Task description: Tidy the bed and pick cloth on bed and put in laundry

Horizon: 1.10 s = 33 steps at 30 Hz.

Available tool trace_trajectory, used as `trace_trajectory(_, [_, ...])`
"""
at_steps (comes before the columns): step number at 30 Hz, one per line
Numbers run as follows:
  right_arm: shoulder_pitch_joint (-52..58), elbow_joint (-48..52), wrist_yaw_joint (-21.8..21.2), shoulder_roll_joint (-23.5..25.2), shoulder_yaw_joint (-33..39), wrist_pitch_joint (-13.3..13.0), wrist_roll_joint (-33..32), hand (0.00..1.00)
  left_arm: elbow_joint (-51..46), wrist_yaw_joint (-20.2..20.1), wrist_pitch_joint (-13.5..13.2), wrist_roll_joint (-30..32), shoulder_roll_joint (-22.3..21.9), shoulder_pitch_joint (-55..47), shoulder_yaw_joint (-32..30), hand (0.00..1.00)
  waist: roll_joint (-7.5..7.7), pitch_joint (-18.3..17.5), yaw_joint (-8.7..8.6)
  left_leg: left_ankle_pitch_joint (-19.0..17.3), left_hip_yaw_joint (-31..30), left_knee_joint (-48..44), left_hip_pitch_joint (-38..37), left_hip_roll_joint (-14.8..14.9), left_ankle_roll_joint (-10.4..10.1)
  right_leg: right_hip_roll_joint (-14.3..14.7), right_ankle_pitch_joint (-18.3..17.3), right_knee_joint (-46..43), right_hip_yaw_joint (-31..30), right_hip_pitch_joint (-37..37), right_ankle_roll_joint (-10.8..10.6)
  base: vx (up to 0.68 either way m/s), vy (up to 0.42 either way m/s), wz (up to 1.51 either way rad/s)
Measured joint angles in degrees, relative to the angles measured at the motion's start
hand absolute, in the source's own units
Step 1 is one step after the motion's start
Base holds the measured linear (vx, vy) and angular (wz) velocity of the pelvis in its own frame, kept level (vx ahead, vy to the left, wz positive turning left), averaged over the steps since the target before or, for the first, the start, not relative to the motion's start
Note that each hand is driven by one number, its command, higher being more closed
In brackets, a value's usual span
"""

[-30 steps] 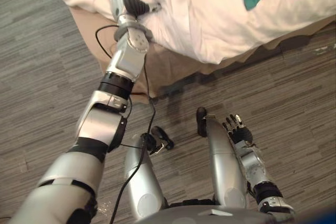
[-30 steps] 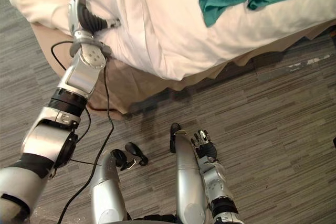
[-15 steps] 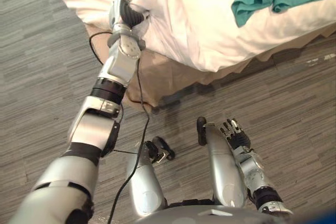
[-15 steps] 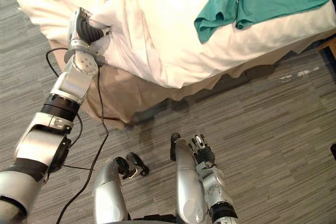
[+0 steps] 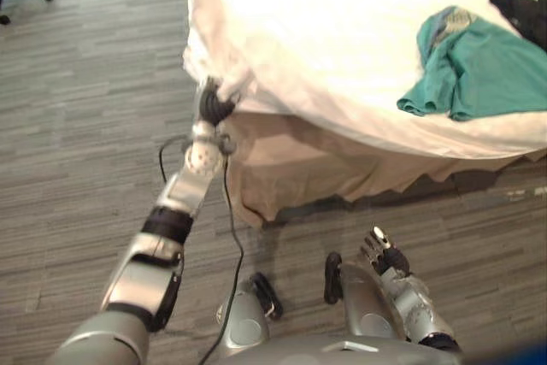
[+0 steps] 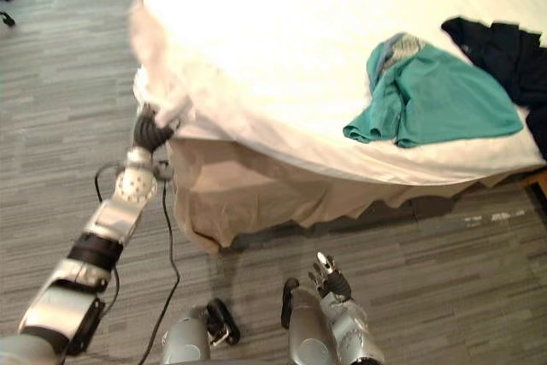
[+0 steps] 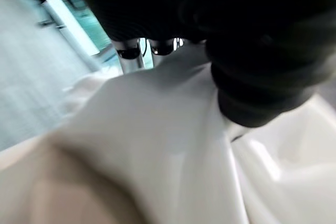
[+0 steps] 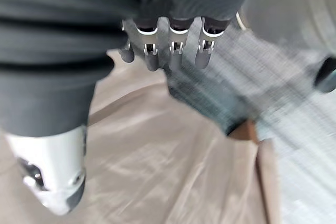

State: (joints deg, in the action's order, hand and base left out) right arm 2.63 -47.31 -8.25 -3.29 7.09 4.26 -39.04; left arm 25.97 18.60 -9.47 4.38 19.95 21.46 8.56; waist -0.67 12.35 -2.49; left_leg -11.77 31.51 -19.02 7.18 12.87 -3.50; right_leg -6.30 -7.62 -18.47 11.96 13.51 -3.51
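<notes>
Left to right, with changes over the last second. The head camera has swung, so you now see far more of the bed (image 6: 282, 40) than a second ago; read that as the view shifting, not as the things moving.

Left: your left hand (image 5: 214, 106) is stretched out to the near corner of the bed, where the white sheet (image 5: 342, 32) gathers into a bunch against it. In the left wrist view the sheet runs between thumb and fingers (image 7: 129, 52), so the hand is closed on the fabric, though it was open a second ago. Below the corner the beige bed skirt (image 5: 325, 168) hangs to the grey plank floor (image 5: 77, 126).

Centre and low: your right hand (image 6: 328, 280) hangs beside the body, well apart from the bed, its fingers (image 8: 174, 51) straight and relaxed and holding nothing; this is unchanged.

Right: the teal cloth (image 6: 427, 100) lies crumpled on the sheet near the bed's near edge, touched by neither hand, in the same heap as before. Just beyond it a dark garment (image 6: 504, 49) lies on the sheet; it has come into view with the camera's shift.
</notes>
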Motion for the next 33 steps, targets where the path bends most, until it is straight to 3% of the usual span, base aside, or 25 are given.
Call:
trace_trajectory(5, [0.14, -7.05, 0.19, -2.48, 2.05, 2.87, 1.67, 0.0, 1.53, -2.58, -0.82, -5.46, -6.73, -11.93, -1.77, 0.0, -1.16, -0.99, -0.36, 4.63, -0.86, 11.14, -7.83, -2.94, -0.86, 1.41, 4.44, 11.58, 1.69, -9.36, -0.56, 0.11, -0.002, 0.12])
trace_trajectory(11, [2.96, -8.93, -0.79, -3.53, 4.26, 4.25, 4.21, 0.0, 10.35, -4.93, -0.76, -8.48, -12.79, -22.6, -2.18, 0.0, -2.66, -4.6, -0.16, 4.9, -1.21, 15.23, -12.89, -4.53, -1.06, 1.8, 6.18, 18.04, 2.29, -16.1, -1.69, 0.07, 0.013, 0.05])
trace_trajectory(14, [3.18, -10.47, -2.15, -3.53, 5.28, 4.08, 5.63, 0.0, 17.64, -4.97, 1.77, -8.75, -13.66, -23.95, -2.81, 0.0, -2.79, -5.63, 0.06, 5.02, -2.27, 16.48, -14.49, -5.19, -0.91, 1.83, 7.09, 20.49, 3.12, -18.71, -1.91, -0.01, -0.002, 0.14])
trace_trajectory(17, [3.14, -11.38, -2.87, -2.88, 6.03, 3.97, 5.74, 0.0, 26.08, -4.08, 5.57, -9.8, -14.96, -27.38, -7.83, 0.0, -1.91, -5.95, 0.26, 5.33, -2.31, 17.14, -15.52, -5.96, -0.95, 1.82, 7.75, 22.17, 3.16, -20.21, -1.98, -0.04, -0.008, 0.0])
trace_trajectory(21, [3.63, -12.79, -2.85, -1.35, 8.19, 2.18, 5.49, 0.0, 31.43, -0.11, 12.05, -9.8, -14.77, -31.1, -17.48, 0.0, -1.16, -6.39, 1.19, 6.49, -2.8, 19.03, -16.33, -6.54, -0.8, 1.91, 8.67, 23.85, 3.98, -21.38, -1.85, -0.07, -0.042, 0.07])
trace_trajectory(22, [4.13, -12.81, -2.76, -1.16, 8.2, 1.46, 5.51, 0.0, 32.25, -1.73, 15.43, -7.29, -15.07, -32.29, -20.34, 0.0, -1.22, -6.46, 1.85, 6.98, -2.88, 20.13, -17.05, -6.79, -0.77, 1.9, 8.66, 23.86, 4.05, -21.61, -1.85, -0.08, -0.039, 0.03])
trace_trajectory(25, [4.4, -12.84, -1.98, -0.99, 8.18, 0.48, 5.48, 0.0, 33.29, -7.32, 19.16, 0.33, -15.81, -35.03, -22.76, 0.0, -1.22, -6.48, 2.15, 7.96, -3.08, 22.09, -18.31, -7.01, -0.6, 1.75, 8.64, 23.9, 4.37, -21.82, -1.89, -0.12, -0.049, 0.04])
trace_trajectory(28, [5.21, -12.01, 0.69, -0.06, 8.57, -1.39, 5.32, 0.0, 33.85, -10.65, 19.67, 5.25, -17.23, -36.41, -24.5, 0.0, -0.94, -6.58, 2.35, 8.86, -2.5, 23.87, -19.07, -7.28, -0.49, 1.77, 8.6, 24.2, 4.39, -21.74, -1.87, -0.11, -0.042, -0.03])
trace_trajectory(33, [6.28, -11.86, 8.61, 1.21, 10.51, -5.45, 4.23, 0.0, 33.81, -11.17, 16.8, 1.5, -17.04, -35.37, -24.28, 0.0, -0.78, -6.65, 2.58, 9.31, -2.04, 24.68, -19.11, -7.11, -0.9, 2.12, 8.62, 24.21, 3.82, -21.15, -1.44, -0.06, -0.049, -0.07])
